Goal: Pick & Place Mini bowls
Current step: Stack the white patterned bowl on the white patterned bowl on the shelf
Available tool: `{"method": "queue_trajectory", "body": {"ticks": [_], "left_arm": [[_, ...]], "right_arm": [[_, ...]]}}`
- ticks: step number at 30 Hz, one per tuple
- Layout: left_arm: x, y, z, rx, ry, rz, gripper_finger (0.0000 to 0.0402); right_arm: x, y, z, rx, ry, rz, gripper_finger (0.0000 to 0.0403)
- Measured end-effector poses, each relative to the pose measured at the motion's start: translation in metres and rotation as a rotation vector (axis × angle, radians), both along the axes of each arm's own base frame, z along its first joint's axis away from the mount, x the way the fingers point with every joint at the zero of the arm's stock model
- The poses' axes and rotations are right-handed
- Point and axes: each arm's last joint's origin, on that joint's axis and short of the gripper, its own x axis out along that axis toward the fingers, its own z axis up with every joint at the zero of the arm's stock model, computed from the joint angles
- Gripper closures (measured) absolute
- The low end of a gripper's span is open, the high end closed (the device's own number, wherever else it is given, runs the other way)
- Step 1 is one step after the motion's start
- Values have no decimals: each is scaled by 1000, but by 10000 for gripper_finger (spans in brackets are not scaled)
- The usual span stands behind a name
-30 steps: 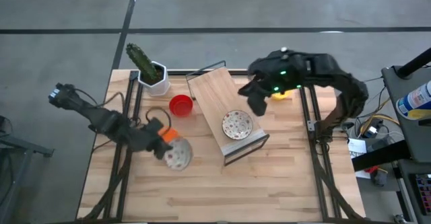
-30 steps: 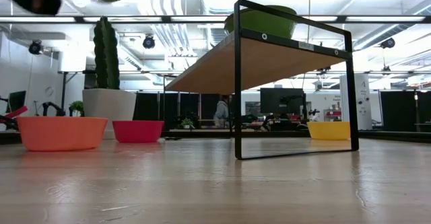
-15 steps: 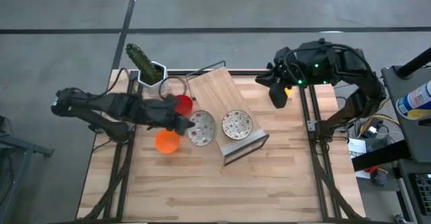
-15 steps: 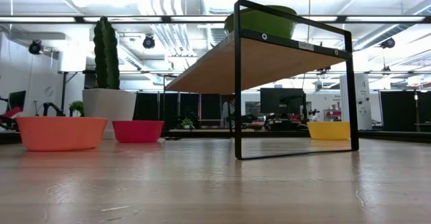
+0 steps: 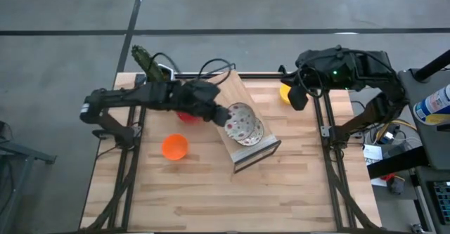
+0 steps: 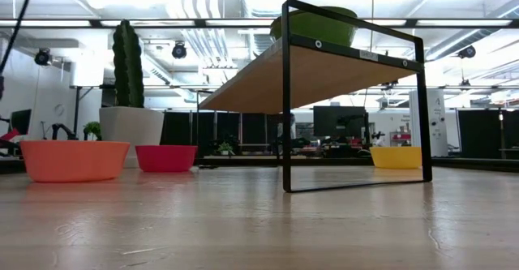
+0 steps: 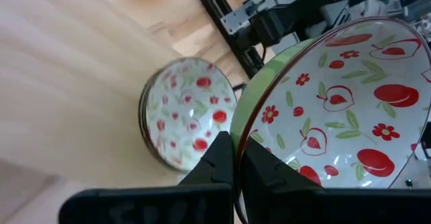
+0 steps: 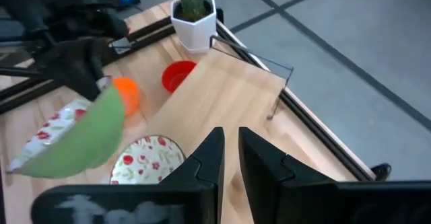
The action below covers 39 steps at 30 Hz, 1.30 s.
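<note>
My left gripper (image 5: 219, 113) is shut on a white red-patterned bowl with a green outside (image 5: 238, 119) and holds it over the wooden shelf, just above a second speckled bowl (image 5: 254, 133) that sits on the shelf top. The orange bowl (image 5: 174, 147) stands on the table. The red bowl (image 6: 166, 158) is mostly hidden under my left arm in the high view. The yellow bowl (image 5: 285, 92) sits by the far right. My right gripper (image 5: 299, 98) hovers beside it, empty, with its fingers a narrow gap apart. No third speckled bowl shows. My left gripper holds the speckled bowl by its rim (image 7: 238, 133), pinched with one finger (image 7: 219, 160) on the green outside and the other (image 7: 266, 173) inside. The fingers come from the table's left, slanting down. The bowl is lifted clear and tilted, with its opening turned up and sideways.
The black-framed wooden shelf (image 5: 223, 93) stands slanted at mid-table. A cactus in a white hexagonal pot (image 5: 156, 71) is at the far left. Bare wood lies along the near edge (image 5: 232, 199). Black frame rails run down both table sides.
My left gripper has carried the speckled bowl up from the near left of the table, toward the right, to above the shelf, and the bowl has tipped. My right gripper has drawn back from the shelf toward the far right, to beside the yellow bowl.
</note>
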Motion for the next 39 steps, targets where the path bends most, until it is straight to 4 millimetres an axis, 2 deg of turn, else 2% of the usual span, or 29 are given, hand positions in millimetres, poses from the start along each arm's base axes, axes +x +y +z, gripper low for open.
{"method": "queue_trajectory", "body": {"ticks": [4, 8, 12, 20, 30, 39], "left_arm": [[24, 13, -8, -11, 25, -14, 397], [45, 18, -21, -18, 64, -54, 397], [56, 19, -37, -26, 154, -83, 397], [59, 19, -55, -8, 273, -80, 397], [62, 21, -59, 1, 285, -56, 397], [61, 26, -60, -40, 287, -13, 381]], "right_arm": [[-4, 0, -4, 23, 6, -21, 360], [-10, 0, -9, 32, 16, -44, 360], [-15, 0, -17, 56, 24, -80, 360], [-21, 0, -31, 81, 3, -102, 360], [-20, 0, -44, 102, -40, -114, 360], [-18, 0, -45, 103, -67, -113, 360]]}}
